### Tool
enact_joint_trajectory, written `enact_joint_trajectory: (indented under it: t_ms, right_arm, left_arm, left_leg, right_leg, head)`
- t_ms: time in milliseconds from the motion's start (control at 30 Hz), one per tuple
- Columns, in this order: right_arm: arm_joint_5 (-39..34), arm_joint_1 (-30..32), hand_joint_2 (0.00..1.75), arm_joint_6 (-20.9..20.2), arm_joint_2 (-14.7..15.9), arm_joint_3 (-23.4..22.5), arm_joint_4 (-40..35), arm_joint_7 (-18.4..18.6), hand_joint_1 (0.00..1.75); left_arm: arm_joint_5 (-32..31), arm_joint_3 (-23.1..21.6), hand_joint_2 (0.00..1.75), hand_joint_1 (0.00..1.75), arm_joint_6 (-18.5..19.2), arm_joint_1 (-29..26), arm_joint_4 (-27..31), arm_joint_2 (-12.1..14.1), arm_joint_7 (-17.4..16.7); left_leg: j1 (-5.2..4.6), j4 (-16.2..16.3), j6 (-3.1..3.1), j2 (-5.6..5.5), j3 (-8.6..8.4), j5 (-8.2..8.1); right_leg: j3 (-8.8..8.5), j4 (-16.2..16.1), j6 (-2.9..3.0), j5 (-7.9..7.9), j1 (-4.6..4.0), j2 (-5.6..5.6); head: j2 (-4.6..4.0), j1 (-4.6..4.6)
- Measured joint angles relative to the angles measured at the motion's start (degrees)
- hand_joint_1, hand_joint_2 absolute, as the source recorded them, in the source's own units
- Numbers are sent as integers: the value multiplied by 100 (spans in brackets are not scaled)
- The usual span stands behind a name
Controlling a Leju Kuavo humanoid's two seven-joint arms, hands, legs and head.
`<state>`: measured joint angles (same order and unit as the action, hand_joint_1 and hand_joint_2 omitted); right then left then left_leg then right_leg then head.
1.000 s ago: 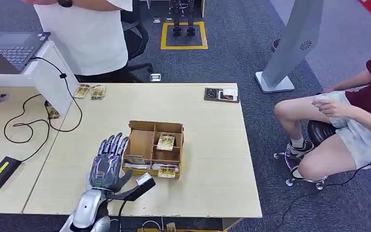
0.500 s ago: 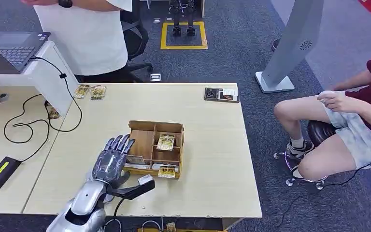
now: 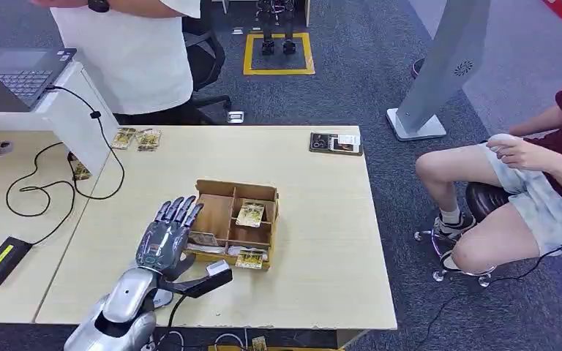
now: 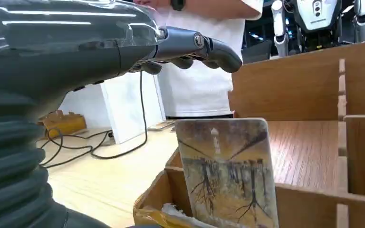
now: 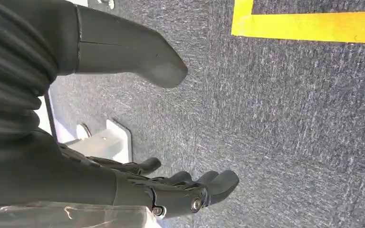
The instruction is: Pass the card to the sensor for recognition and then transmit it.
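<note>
Item: cardboard box (image 3: 223,191) with dividers, standing mid-table on the pale wooden table (image 3: 322,241); several compartments; one card (image 3: 251,214) leans upright in a middle compartment, further cards (image 3: 243,257) lie along the box's near edge at 6 o'clock, and one card (image 4: 228,171) printed with bare trees stands in the near corner compartment, seen close in the left wrist view. Left hand (image 3: 167,238): released, fingers spread and extended flat, holding nothing, hovering just beside the box at its 9 o'clock, fingertips near the box wall; whether they touch it cannot be told. Right hand (image 5: 180,190): hangs over grey carpet, fingers loosely curled, grasping nothing. Other table items: flat dark sensor device (image 3: 335,142) at the 1 o'clock corner, well apart from the box; loose cards (image 3: 137,137) at 11 o'clock by the far edge. Adjoining desk at 9 o'clock: laptop (image 3: 16,73), black cable (image 3: 44,183), small black unit with a yellow strip (image 3: 0,259). Persons: one standing in a white shirt (image 3: 128,51) at 11 o'clock; one seated (image 3: 527,190) at 3 o'clock
</note>
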<state>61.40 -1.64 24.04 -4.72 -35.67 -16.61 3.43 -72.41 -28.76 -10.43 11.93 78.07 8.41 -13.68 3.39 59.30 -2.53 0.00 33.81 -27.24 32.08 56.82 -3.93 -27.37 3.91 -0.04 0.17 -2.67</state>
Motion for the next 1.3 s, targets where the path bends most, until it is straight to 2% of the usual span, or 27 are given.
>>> enact_joint_trajectory:
  t_ms: [267,800,1100,1133,1200,1233,1267,1300]
  right_arm:
    - [4,7,175,4,0,-57,0,-28,0]
    - [190,2,175,11,-4,-210,0,-63,0]
    - [286,1,175,13,-9,-282,0,-46,0]
    - [297,1,175,13,-9,-289,0,-46,0]
    - [299,0,175,13,-13,-299,0,-46,0]
    - [302,0,175,13,-13,-302,0,-46,0]
    - [308,0,175,13,-13,-306,0,-46,0]
    - [308,0,175,13,-15,-308,0,-46,0]
  left_arm:
    - [120,0,175,0,-24,-55,210,59,72]
    - [295,-74,175,0,396,-46,304,201,177]
    - [378,-219,175,0,450,-44,302,247,179]
    - [387,-223,175,10,450,-44,302,251,179]
    - [402,-227,175,94,450,-44,302,254,179]
    - [418,-232,175,152,450,-44,304,256,179]
    - [427,-232,175,175,450,-44,302,256,179]
    - [433,-232,175,175,450,-44,304,256,179]
  left_leg:
    - [0,0,0,0,0,0]
    - [0,0,0,0,0,0]
    - [0,0,0,0,0,0]
    - [0,0,0,0,0,0]
    - [0,0,0,0,0,0]
    - [0,0,0,0,0,0]
    - [0,0,0,0,0,0]
    - [0,0,0,0,0,0]
  right_leg:
    - [0,0,0,0,0,0]
    - [1,0,0,0,0,0]
    - [1,0,0,0,0,0]
    - [0,0,0,0,0,0]
    - [0,0,0,0,0,0]
    - [0,0,0,0,0,0]
    - [0,0,0,0,0,0]
    - [0,0,0,0,0,0]
  head:
    - [0,0]
    - [0,0]
    - [0,-2]
    - [0,0]
    - [0,0]
    - [0,0]
    - [0,0]
    - [0,0]
